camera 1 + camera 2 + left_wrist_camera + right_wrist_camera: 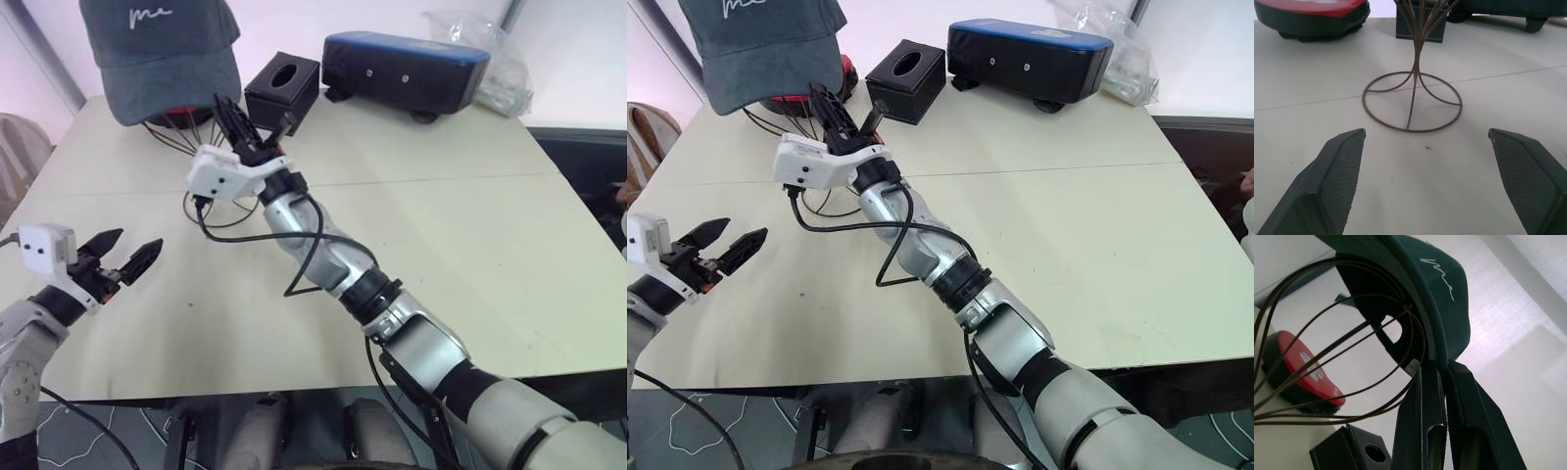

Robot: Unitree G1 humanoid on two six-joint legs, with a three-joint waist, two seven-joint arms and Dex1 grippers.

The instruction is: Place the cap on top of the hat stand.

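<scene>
Cap (160, 54) draped over the globe-shaped wire head of the hat stand (1413, 100), brim hanging toward the robot, crown only partly seated to judge from the right wrist view, where cage wires sit inside the hollow of the cap and off to one side. Right gripper (1442, 369) clamped shut on the cap's brim edge, just below the head of the hat stand. Left gripper (125, 257) spread wide and empty, low over the table (470, 255), near the stand's round base and on the robot's side of it. Likely faults from here: release before the crown settles, letting the cap slide off the cage; a sideways tug on the pinched brim, tipping the light wire stand; fingers snagging a cage wire on withdrawal. Right wrist view: pinch on the brim and the cage under the cap, hidden from the head cameras by the cap itself. Left wrist view: ring base and slim stem, flat on the table. Beyond the stand, a red round case (1312, 14), a black tissue box (282, 90) and a dark blue case (404, 69).
</scene>
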